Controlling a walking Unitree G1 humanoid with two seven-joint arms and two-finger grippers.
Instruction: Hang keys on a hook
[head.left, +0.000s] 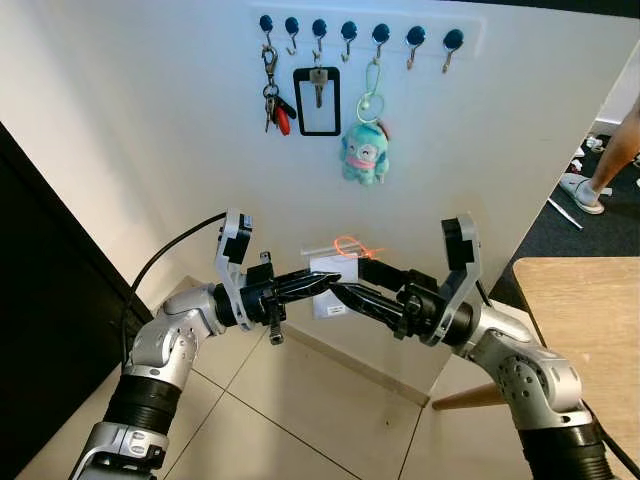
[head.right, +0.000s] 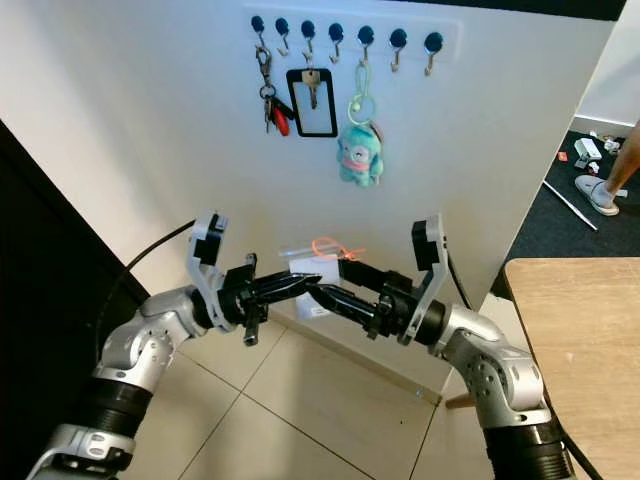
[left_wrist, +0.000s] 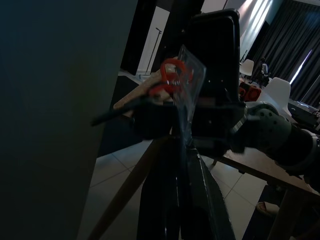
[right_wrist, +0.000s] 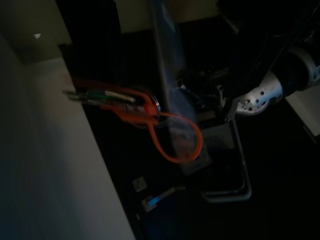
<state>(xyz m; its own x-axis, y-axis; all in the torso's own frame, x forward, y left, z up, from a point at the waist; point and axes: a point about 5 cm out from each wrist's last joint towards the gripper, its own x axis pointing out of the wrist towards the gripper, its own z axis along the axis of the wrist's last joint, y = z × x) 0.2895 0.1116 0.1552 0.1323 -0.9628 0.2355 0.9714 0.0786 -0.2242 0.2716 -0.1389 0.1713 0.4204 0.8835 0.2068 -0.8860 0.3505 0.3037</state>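
While both arms met below the hook rail (head.left: 360, 35), the left claw (head.left: 318, 285) and the right claw (head.left: 340, 290) converged on a clear plastic tag holder (head.left: 333, 283) with a white card inside, carried on an orange loop (head.left: 350, 245). Print on the card was too small to read. The left claw's fingers looked pinched together on the holder's edge; the right claw's fingers lay against the same holder, but whether they were closed on it could not be told. In the right wrist view the orange loop (right_wrist: 175, 135) passed through the holder, with dark keys (right_wrist: 107, 95) projecting from it toward the white wall (right_wrist: 45, 165). The bundle hung in mid-air well below the rail, touching no hook.

On the rail, seven blue-capped hooks stood in a row. Below them hung a key bunch with a red fob (head.left: 274, 105), a black rectangular frame with one key (head.left: 317, 100), and a teal plush figure (head.left: 364, 152) on a pale green ring. The hooks beyond the plush were bare. Away from the rail, toward the robot's right, stood a wooden desk (head.left: 590, 320), and a person's foot in a slipper (head.left: 585, 190) rested on dark floor.
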